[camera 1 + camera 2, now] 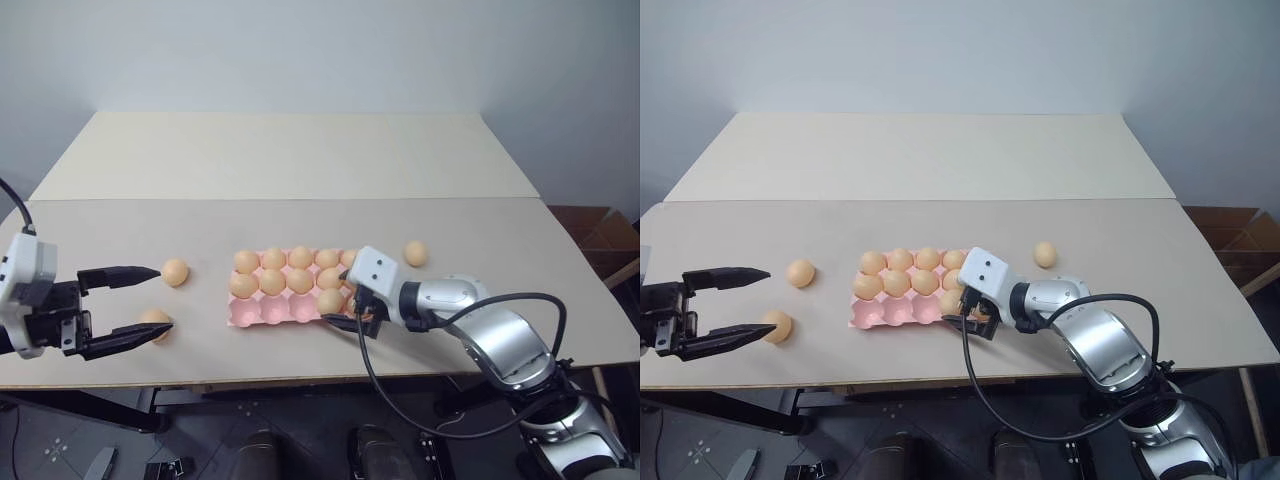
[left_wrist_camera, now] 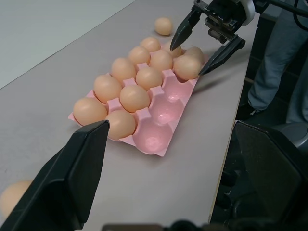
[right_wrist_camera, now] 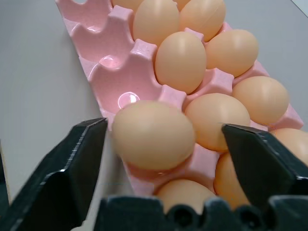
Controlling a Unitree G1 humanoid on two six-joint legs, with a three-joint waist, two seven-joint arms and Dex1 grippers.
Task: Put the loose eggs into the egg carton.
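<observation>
The pink egg carton lies near the table's front edge, its back and middle rows filled with eggs. Two eggs sit in the front row's two right-end cups, and the other front cups are bare. My right gripper is open astride one of those two eggs, both fingers standing clear of it. One loose egg lies right of the carton and two lie to its left. My left gripper is open between those two, its near fingertip right beside the nearer egg.
The table stretches far back with a seam across its middle. A brown cardboard box stands on the floor past the right edge. A person's legs show beyond the table in the left wrist view.
</observation>
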